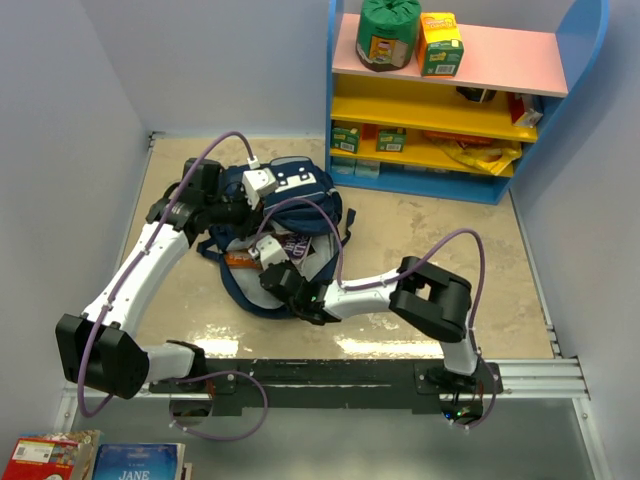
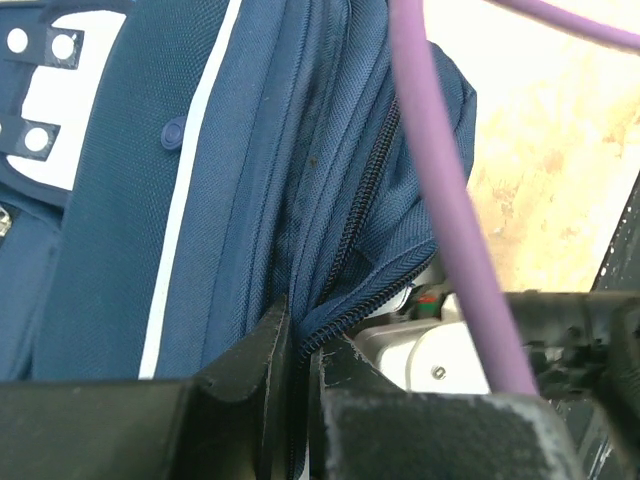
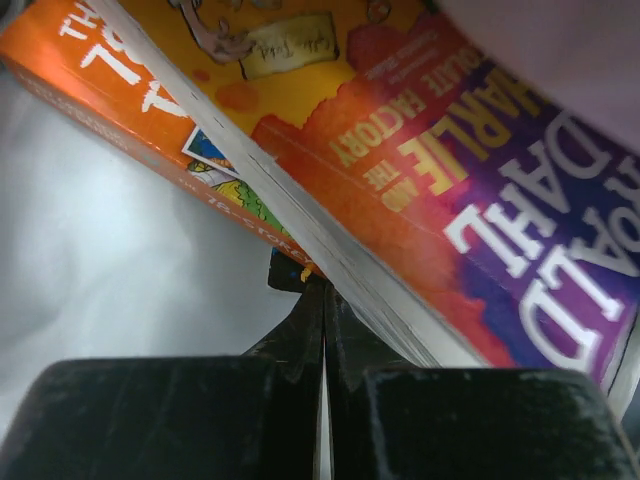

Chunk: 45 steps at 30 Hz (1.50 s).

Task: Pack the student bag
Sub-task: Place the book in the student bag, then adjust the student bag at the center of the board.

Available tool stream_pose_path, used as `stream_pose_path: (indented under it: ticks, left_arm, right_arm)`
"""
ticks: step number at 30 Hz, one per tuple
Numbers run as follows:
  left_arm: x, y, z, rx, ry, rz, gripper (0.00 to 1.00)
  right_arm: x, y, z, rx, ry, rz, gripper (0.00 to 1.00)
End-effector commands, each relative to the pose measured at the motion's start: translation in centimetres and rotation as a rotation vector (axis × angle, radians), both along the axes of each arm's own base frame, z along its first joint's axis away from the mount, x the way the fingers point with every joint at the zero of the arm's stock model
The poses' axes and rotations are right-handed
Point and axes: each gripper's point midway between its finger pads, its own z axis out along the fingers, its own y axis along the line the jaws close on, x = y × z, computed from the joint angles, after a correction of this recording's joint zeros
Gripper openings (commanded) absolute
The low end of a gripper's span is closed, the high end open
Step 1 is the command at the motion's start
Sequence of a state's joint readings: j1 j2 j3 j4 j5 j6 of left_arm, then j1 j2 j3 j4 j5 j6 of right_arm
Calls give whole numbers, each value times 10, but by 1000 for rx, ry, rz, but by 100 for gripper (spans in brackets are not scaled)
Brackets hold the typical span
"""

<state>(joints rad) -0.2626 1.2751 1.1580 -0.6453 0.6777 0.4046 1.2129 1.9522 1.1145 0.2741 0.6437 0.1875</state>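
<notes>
- 7 o'clock, near edge: spare books [image 1: 60, 455] outside the bag, cut off by frame; prob. left to pack.
- right gripper [image 3: 322, 300]: jaws together, nothing between, tips at edge of two books [image 3: 400, 170] that seem to be in the bag mouth.
- student bag [image 1: 300, 185] mid-table, open; left gripper [image 2: 300, 345] clamped on its zip edge, 11 o'clock side.
- bag interior mostly hidden by arms; can't tell how full.

Navy blue student bag [image 1: 300, 188] lies on its back at the middle of the desk [image 1: 440, 225]; white patches and a pale square patch face up; main compartment unzipped, mouth gaping toward the near edge.
</notes>
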Motion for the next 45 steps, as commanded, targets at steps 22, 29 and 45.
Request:
stream_pose_path:
  ticks: [22, 29, 45]
  left_arm:
    - [-76, -22, 10, -59, 105, -384, 84]
    - [-59, -15, 56, -59, -95, -311, 100]
    - [41, 106, 52, 14, -210, 168, 83]
  right_arm:
    - [-99, -82, 175, 541, 39, 121, 35]
    - [-81, -70, 210, 497, -34, 71, 38]
    - [-44, 14, 248, 530, -128, 127, 33]
